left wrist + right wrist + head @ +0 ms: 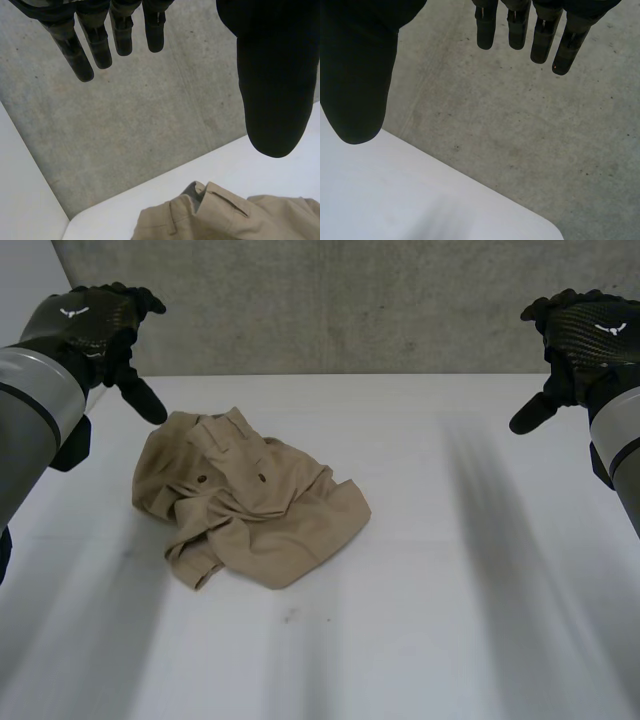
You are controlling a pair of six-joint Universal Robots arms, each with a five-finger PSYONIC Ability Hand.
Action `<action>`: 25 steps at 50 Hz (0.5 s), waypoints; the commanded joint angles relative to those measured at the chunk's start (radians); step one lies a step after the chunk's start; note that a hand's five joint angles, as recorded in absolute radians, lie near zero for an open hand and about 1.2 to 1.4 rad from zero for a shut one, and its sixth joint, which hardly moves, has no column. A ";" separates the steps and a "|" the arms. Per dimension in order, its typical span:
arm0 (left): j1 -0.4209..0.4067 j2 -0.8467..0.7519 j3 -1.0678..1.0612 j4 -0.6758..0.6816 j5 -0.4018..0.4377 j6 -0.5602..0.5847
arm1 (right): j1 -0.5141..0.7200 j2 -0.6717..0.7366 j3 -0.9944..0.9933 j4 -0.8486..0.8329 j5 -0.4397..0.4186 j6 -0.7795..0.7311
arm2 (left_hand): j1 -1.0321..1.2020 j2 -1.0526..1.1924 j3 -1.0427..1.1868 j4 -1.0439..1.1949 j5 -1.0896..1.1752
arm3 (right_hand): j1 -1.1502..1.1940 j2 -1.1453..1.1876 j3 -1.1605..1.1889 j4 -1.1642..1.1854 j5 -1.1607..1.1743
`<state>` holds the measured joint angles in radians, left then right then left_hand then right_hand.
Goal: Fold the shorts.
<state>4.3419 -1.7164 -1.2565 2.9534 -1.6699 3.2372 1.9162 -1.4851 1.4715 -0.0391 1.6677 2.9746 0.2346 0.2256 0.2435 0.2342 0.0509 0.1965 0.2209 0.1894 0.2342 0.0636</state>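
- Shorts [245,502] lie crumpled on the table [450,590], left of middle; heap runs slantwise.
- Left hand [95,325] hovers near its far end, clearly the nearer; fingers straight, spread from thumb, empty.
- Right hand [585,330] well apart; fingers likewise straight, empty.
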 commanded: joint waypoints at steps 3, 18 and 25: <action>-0.001 -0.063 0.000 0.015 0.010 0.006 | -0.008 0.006 0.000 0.004 -0.019 0.012 | 0.375 0.384 0.366 0.375 0.384 | -0.022 -0.046 -0.015 -0.060 -0.064; 0.088 -0.443 0.085 0.173 0.038 0.184 | 0.001 0.046 0.018 0.004 -0.068 -0.043 | -0.003 0.005 -0.012 -0.003 0.006 | -0.022 -0.046 -0.015 -0.060 -0.064; 0.084 -0.512 0.074 0.236 0.114 0.182 | 0.001 0.077 0.021 0.004 -0.068 -0.072 | 0.035 0.043 0.026 0.035 0.044 | -0.022 -0.046 -0.015 -0.060 -0.064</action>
<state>4.4252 -2.1552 -1.1733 3.1256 -1.6233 3.4167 1.9175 -1.4327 1.4887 -0.0344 1.6004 2.9318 0.2536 0.2461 0.2537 0.2488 0.0623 0.1965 0.2209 0.1894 0.2342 0.0636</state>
